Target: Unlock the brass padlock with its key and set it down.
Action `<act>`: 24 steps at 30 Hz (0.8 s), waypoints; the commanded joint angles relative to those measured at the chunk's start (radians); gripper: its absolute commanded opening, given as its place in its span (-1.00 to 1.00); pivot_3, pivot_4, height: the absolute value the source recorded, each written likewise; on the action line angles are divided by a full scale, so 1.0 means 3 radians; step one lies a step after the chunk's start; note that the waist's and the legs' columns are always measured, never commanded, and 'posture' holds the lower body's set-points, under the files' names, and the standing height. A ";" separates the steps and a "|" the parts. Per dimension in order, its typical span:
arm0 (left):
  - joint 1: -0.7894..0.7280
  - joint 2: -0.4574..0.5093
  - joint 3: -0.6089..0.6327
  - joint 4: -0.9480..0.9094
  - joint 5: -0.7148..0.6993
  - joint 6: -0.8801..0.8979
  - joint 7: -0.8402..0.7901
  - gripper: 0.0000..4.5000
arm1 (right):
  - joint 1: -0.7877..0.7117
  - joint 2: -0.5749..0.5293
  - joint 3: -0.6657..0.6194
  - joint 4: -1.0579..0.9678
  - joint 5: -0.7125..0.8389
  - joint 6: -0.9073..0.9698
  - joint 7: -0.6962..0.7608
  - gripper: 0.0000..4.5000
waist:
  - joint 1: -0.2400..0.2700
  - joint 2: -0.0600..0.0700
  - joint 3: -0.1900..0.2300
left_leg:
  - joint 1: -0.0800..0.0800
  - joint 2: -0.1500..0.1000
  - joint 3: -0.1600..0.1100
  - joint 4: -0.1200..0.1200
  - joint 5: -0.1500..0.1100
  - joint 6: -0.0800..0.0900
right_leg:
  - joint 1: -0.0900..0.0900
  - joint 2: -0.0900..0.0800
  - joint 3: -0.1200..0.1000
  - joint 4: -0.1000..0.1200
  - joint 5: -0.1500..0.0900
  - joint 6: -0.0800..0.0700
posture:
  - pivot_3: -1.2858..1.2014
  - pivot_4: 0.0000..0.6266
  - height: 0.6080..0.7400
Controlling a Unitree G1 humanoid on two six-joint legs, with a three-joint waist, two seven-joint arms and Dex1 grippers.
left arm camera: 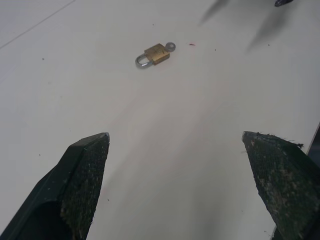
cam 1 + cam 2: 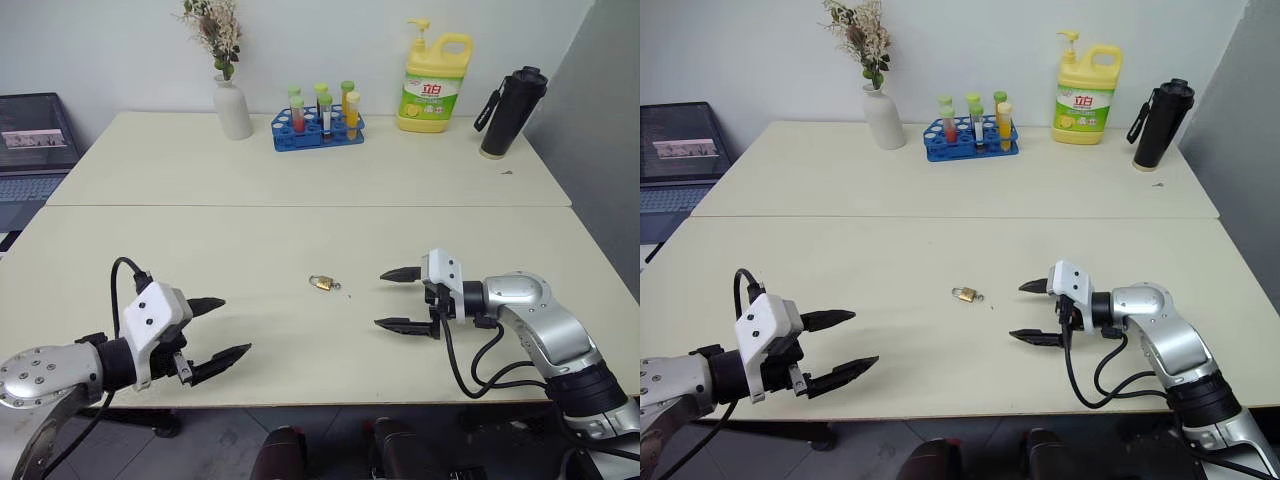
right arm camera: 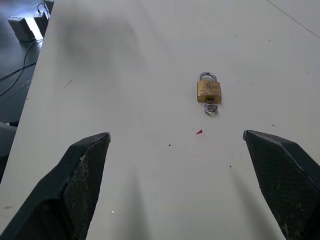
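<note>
The left gripper (image 2: 218, 327) sits at the lower left of the head view with its two black fingers (image 1: 82, 180) spread wide apart, holding nothing and touching nothing. The right gripper (image 2: 397, 298) sits at the right of the middle, and its fingers (image 3: 85, 180) are spread wide too, empty and pointing toward the middle of the table (image 2: 300, 230). The padlock (image 2: 321, 283) lies flat on the table near the middle of the picture, between the two grippers and apart from both, with the key (image 3: 210, 107) stuck in its bottom end.
</note>
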 commanded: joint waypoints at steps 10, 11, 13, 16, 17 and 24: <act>-0.0153 0.0106 -0.0067 -0.0077 0.0070 -0.0015 0.0042 0.98 | -0.0059 0.0038 -0.0003 -0.0091 0.0015 -0.0039 0.0018 1.00 | 0.0000 0.0000 0.0000 | 0.0000 0.0000 0.0000 0.0000 0.0000 0.0000 | 0.0000 0.0000 0.0000 0.0000 0.0000 0.0000 | 0.03 -0.52 1.00; -0.0177 0.0115 -0.0093 -0.0063 0.0112 -0.0032 0.0056 0.98 | -0.0063 0.0042 0.0004 -0.0088 0.0011 -0.0040 0.0017 1.00 | 0.0000 0.0000 0.0000 | 0.0000 0.0000 0.0000 0.0000 0.0000 0.0000 | 0.0000 0.0000 0.0000 0.0000 0.0000 0.0000 | 0.03 -0.52 1.00; -0.0213 0.0105 -0.0116 -0.0055 0.0112 -0.0041 0.0044 0.98 | -0.0079 0.0053 0.0011 -0.0081 0.0008 -0.0030 0.0013 1.00 | 0.0000 0.0000 0.0000 | 0.0000 0.0000 0.0000 0.0000 0.0000 0.0000 | 0.0000 0.0000 0.0000 0.0000 0.0000 0.0000 | 0.03 -0.52 1.00; -0.0237 0.0093 -0.0148 -0.0049 0.0125 -0.0109 -0.0018 0.98 | -0.0095 0.0071 0.0022 -0.0089 0.0018 0.0028 0.0003 1.00 | 0.0000 0.0000 0.0000 | 0.0000 0.0000 0.0000 0.0000 0.0000 0.0000 | 0.0000 0.0000 0.0000 -0.0001 0.0000 0.0000 | 0.03 -0.52 1.00; -0.0269 0.0076 -0.0155 -0.0025 0.0126 -0.0166 -0.0041 0.98 | -0.0094 0.0080 0.0029 -0.0094 0.0013 0.0049 -0.0010 1.00 | 0.0000 0.0000 0.0000 | 0.0000 0.0000 0.0000 0.0000 0.0000 0.0000 | 0.0000 0.0000 0.0001 -0.0001 0.0000 0.0000 | 0.03 -0.52 1.00; -0.0352 0.0013 -0.0265 0.0153 0.0273 -0.0446 -0.0045 0.98 | -0.0062 0.0135 0.0050 -0.0182 0.0026 0.0191 -0.0107 1.00 | 0.0001 0.0000 0.0001 | -0.0001 0.0000 0.0001 -0.0001 0.0000 0.0000 | -0.0001 0.0000 0.0001 -0.0001 0.0000 0.0000 | 0.03 -0.52 1.00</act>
